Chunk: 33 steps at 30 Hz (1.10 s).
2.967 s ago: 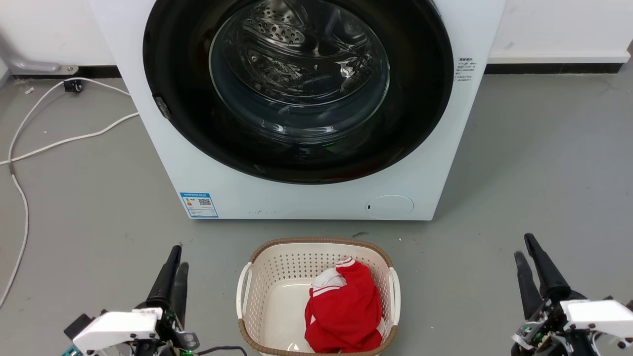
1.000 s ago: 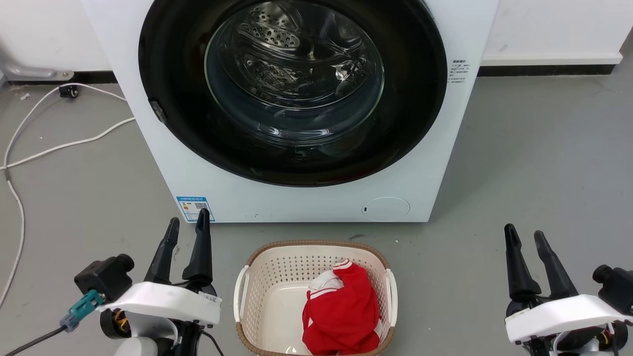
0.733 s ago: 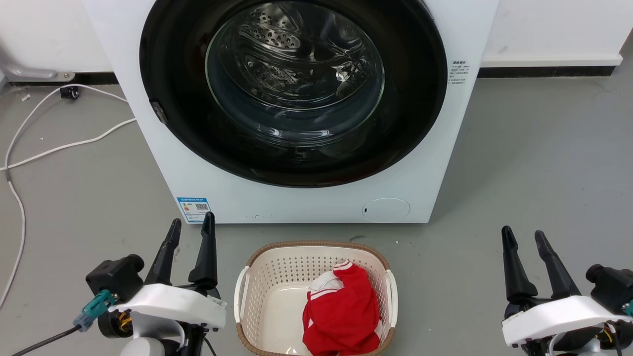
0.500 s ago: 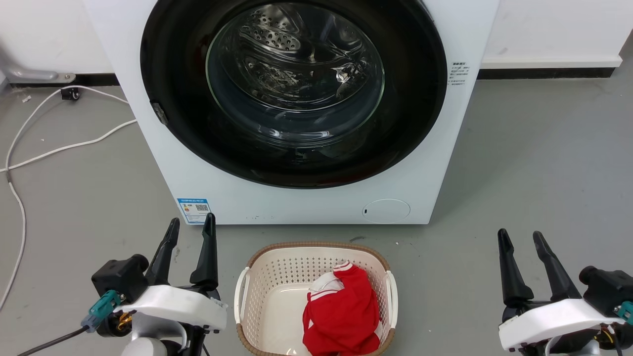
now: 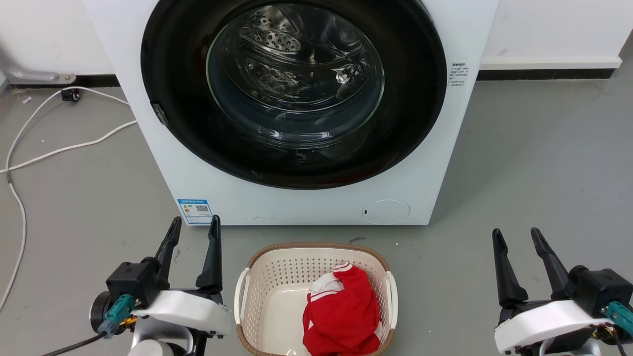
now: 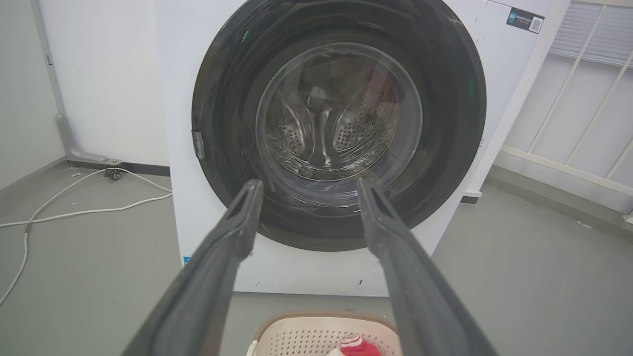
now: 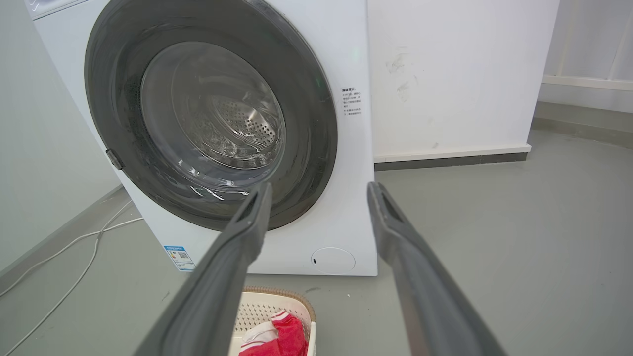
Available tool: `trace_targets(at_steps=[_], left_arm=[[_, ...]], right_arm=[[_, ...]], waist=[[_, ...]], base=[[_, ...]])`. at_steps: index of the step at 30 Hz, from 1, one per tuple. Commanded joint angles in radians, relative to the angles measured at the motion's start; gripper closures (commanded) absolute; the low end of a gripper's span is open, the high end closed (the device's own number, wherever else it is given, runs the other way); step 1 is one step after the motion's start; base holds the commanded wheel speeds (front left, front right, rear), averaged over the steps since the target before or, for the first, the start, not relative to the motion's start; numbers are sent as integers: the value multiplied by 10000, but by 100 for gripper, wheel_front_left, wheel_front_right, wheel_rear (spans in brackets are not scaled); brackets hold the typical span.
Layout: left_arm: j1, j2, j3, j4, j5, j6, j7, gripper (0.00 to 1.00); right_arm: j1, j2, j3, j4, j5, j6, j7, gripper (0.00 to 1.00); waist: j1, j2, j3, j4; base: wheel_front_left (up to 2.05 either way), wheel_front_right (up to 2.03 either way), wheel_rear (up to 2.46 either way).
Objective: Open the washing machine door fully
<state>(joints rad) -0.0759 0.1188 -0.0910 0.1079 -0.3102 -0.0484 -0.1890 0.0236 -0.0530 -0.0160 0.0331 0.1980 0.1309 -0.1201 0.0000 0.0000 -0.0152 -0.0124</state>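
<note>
Black washing machine door (image 5: 294, 91) shut, well beyond spread left hand (image 5: 195, 220)

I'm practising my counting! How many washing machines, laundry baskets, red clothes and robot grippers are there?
washing machine: 1
laundry basket: 1
red garment: 1
grippers: 2, the left gripper and the right gripper
Total: 5

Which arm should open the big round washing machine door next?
Probably the right. The glossy black-rimmed round glass door is shut, its small metal hinge on the left rim, so the free edge faces the open right pincer. The left pincer is open too.
</note>
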Motion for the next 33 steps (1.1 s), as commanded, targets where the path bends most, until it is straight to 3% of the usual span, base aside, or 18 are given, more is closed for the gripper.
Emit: trace_targets(at_steps=[1,33], left_arm=[[11,66,-25,-67,239,38,-119,0],[174,-168,8,-107,2389,-119,-714,0]], right_arm=[[11,23,20,-142,-262,-3,-62,0],[190,45,89,-135,-1706,-3,-375,0]], waist=[[0,0,-3,-9],[0,0,3,-28]], base=[[0,0,0],[0,0,0]])
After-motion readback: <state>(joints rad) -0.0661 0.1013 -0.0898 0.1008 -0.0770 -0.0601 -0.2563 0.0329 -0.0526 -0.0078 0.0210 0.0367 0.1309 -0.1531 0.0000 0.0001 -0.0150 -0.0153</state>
